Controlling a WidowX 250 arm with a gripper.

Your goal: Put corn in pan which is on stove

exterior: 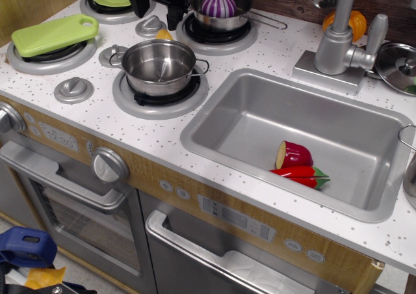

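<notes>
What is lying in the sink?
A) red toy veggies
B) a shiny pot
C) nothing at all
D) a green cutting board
A: two red toy veggies lie in the sink, a cut half and a red pepper; the green board and the shiny pot sit on stove burners.

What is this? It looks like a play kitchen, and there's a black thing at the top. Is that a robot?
Yes, the black thing is a robot's hand, seen by one camera looking down from the front. It reaches over a toy stove with four burners. Just below the hand, a small yellow corn peeks out behind an empty steel pot. Another pan holds a purple onion. A green board covers one burner. The sink holds toy vegetables. I cannot tell whether its fingers are holding anything.
</notes>
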